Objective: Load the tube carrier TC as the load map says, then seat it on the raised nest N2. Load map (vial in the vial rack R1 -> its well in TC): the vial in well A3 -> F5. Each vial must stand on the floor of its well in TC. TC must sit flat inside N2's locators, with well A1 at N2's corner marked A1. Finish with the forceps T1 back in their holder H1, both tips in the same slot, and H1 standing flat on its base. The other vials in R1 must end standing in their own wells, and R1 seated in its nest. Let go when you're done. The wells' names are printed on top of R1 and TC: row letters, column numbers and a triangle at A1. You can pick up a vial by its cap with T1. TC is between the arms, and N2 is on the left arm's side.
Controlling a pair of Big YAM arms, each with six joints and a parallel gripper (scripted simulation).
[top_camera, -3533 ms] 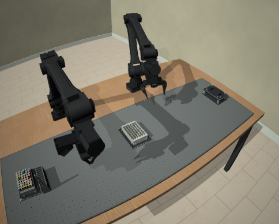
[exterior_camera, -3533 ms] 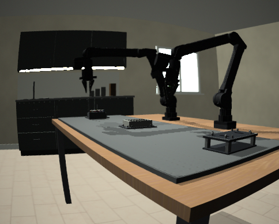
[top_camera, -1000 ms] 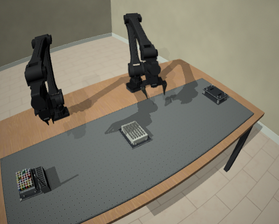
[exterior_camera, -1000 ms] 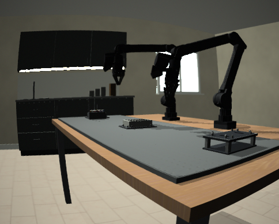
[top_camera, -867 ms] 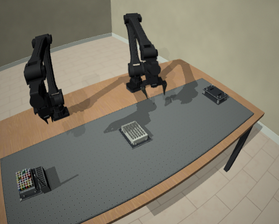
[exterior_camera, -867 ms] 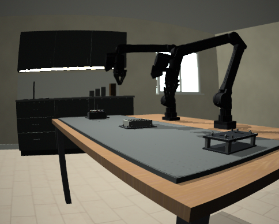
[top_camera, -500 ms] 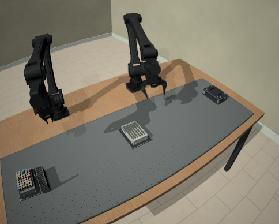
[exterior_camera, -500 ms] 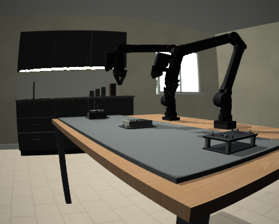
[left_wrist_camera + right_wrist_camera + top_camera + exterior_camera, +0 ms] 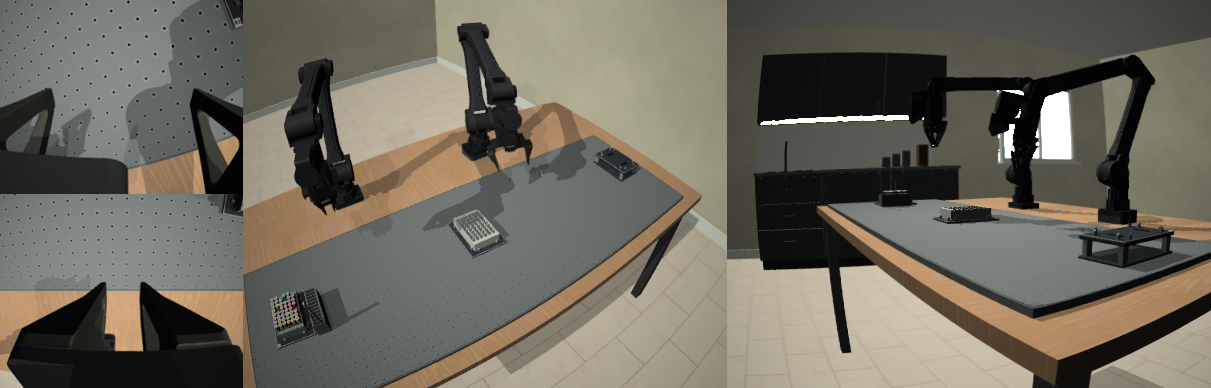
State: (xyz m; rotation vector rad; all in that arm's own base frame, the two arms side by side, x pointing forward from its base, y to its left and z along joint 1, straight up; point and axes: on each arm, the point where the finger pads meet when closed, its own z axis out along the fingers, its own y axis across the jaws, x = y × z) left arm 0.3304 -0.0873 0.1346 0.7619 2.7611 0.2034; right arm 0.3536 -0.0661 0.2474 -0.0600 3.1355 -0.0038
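Note:
My left gripper [image 9: 513, 167] [image 9: 122, 96] is wide open and empty above the mat's back edge. My right gripper [image 9: 330, 212] [image 9: 123, 290] is narrowly open and empty above the wooden back strip. The pale tube carrier TC [image 9: 476, 229] [image 9: 966, 214] sits on its dark base plate between the arms; its single wells are too small to read. The vial rack R1 [image 9: 286, 311] holds many coloured caps. Beside it the dark slotted holder H1 [image 9: 324, 322] stands upright, with the thin forceps T1 [image 9: 312, 312] standing in it. The raised nest N2 [image 9: 617, 160] [image 9: 1127, 235] is bare.
The grey mat [image 9: 408, 280] [image 9: 967, 260] covers most of the wooden table [image 9: 408, 165]. A plate corner marked A1 [image 9: 236, 22] shows at the top right of the left wrist view. Another dark plate corner [image 9: 234, 206] shows in the right wrist view. Both grippers are well away from all objects.

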